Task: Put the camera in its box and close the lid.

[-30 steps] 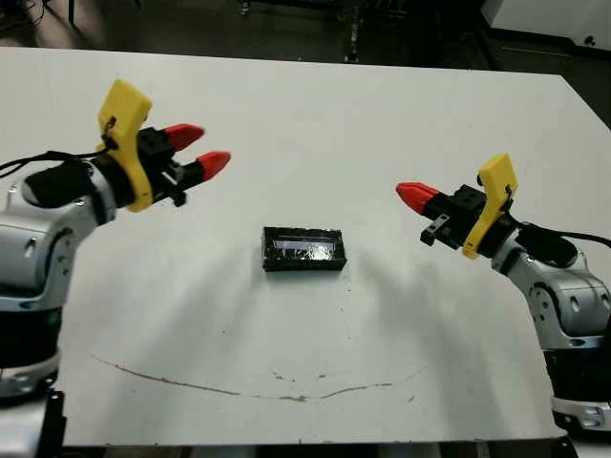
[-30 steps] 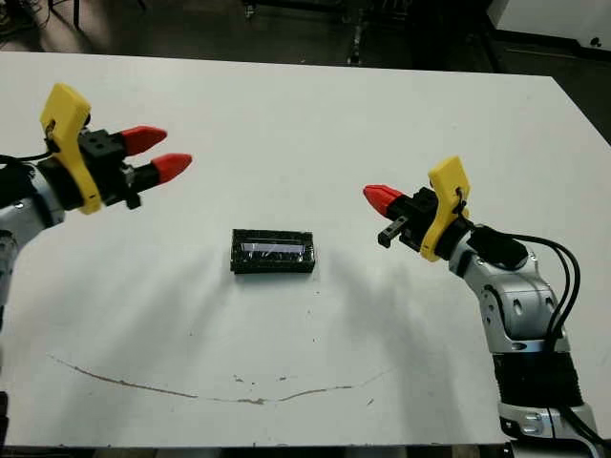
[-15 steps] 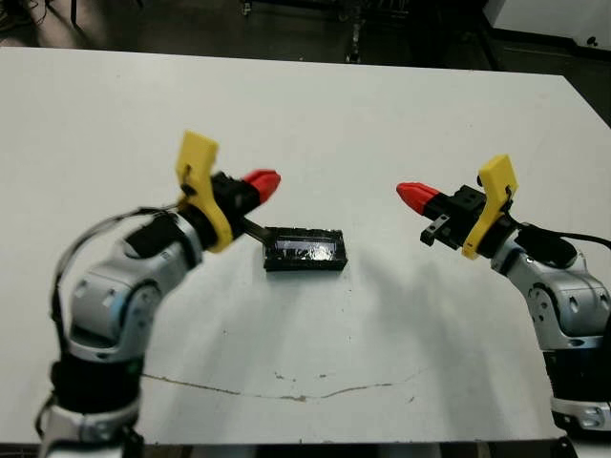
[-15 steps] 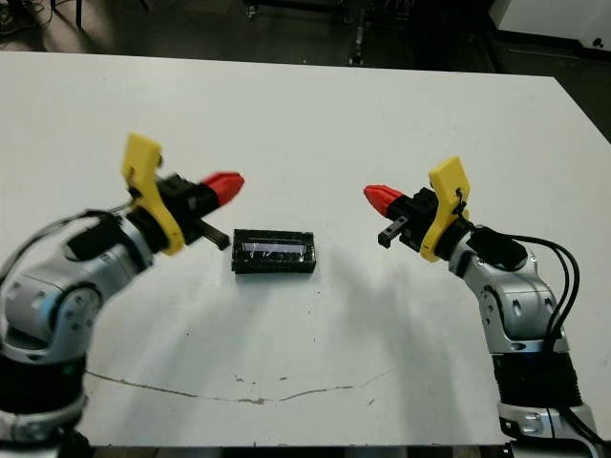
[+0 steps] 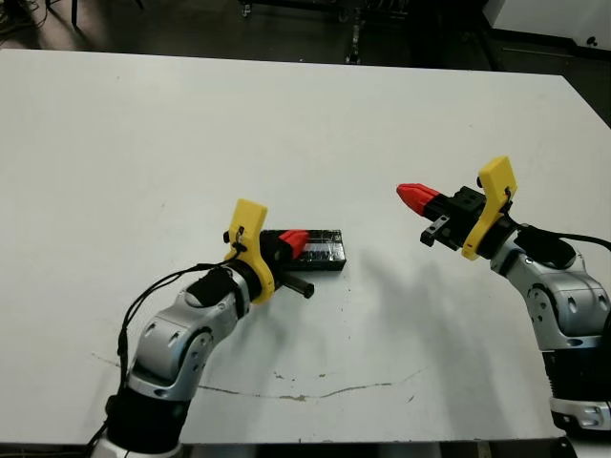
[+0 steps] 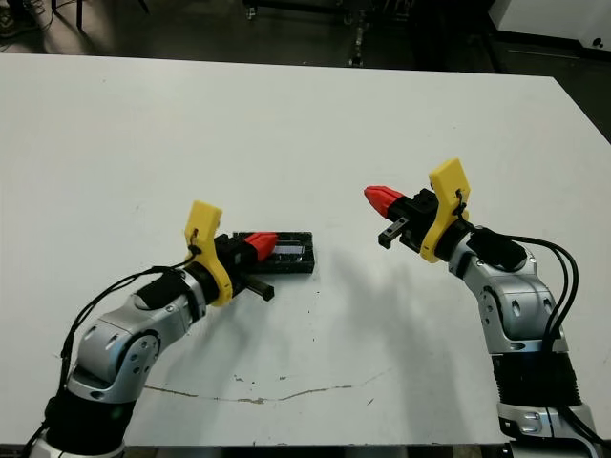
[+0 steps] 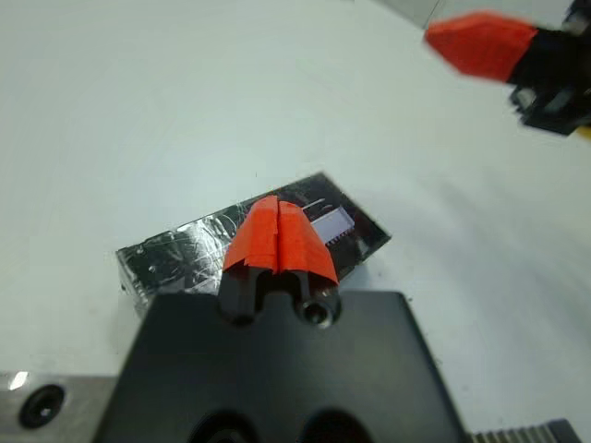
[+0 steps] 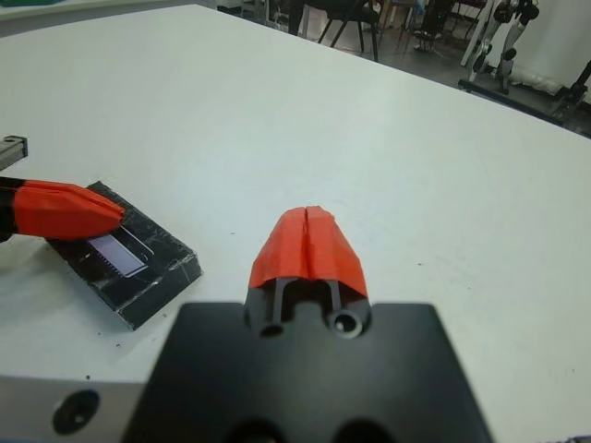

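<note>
We see the lid (image 5: 320,247) lying flat on the box, mid-bench (image 5: 305,124), so the camera is presumably inside, out of sight. Our left gripper (image 7: 279,242), jaws closed and empty, hovers over the lid's near end. Our right gripper (image 8: 307,245), jaws closed too, hangs well apart. Little seems left beyond pressing the lid down.

white table (image 5: 286,114), closed box (image 5: 325,250)
</note>
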`<act>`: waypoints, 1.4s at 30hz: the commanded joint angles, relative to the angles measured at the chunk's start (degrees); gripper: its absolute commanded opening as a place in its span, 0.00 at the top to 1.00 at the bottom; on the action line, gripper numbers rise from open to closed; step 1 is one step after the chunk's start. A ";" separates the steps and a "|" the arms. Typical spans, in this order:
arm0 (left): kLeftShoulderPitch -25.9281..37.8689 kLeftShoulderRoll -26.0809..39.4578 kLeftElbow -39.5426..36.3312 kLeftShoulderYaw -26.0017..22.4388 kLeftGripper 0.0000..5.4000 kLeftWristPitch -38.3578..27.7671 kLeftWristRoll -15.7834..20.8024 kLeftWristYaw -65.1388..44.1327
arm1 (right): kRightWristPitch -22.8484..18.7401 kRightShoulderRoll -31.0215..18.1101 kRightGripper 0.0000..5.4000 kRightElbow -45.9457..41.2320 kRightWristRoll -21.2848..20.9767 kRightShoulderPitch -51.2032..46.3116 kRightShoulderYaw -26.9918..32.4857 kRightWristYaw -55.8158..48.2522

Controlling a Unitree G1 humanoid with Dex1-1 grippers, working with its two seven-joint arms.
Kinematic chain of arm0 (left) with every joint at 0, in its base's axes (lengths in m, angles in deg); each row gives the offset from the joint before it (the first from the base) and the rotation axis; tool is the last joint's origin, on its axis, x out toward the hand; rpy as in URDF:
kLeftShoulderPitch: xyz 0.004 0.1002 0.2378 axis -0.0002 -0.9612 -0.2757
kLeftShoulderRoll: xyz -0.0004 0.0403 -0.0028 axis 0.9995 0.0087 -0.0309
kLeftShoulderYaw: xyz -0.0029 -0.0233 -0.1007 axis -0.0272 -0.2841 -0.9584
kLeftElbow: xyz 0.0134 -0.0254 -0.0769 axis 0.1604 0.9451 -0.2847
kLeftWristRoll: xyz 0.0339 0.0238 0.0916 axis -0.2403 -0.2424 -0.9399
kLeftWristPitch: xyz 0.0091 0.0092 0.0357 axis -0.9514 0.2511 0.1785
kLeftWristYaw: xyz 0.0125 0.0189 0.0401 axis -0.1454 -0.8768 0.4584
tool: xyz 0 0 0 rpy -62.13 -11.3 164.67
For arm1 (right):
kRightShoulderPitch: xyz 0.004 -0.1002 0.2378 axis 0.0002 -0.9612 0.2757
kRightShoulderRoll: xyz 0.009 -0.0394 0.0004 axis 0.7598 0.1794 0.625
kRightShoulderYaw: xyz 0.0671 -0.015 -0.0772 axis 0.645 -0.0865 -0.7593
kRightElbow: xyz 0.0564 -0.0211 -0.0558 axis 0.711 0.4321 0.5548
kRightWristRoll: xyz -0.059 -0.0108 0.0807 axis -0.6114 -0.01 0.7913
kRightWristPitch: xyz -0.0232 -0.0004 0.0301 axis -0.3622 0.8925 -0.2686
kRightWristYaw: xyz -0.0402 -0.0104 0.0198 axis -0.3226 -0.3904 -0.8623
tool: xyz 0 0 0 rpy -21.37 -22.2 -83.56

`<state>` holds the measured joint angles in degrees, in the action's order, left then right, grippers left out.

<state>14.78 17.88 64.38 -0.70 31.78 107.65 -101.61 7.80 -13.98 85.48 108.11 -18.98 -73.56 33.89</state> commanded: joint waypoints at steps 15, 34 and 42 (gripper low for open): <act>-5.18 -0.49 10.13 -2.82 1.00 -0.61 -2.52 3.69 | 0.08 -0.97 1.00 -0.41 -0.42 -0.34 0.13 -0.34; -5.76 5.25 -15.28 -9.65 1.00 -3.14 2.06 0.13 | -0.48 2.26 1.00 -5.54 3.46 -2.21 3.60 3.42; -4.23 4.58 -16.24 -14.28 1.00 -11.64 0.34 3.14 | -3.83 5.23 1.00 -13.47 4.10 -4.99 5.00 13.56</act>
<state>9.86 22.79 47.20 -14.10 22.40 109.06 -99.43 5.65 -9.41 73.41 112.53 -22.84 -69.28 45.21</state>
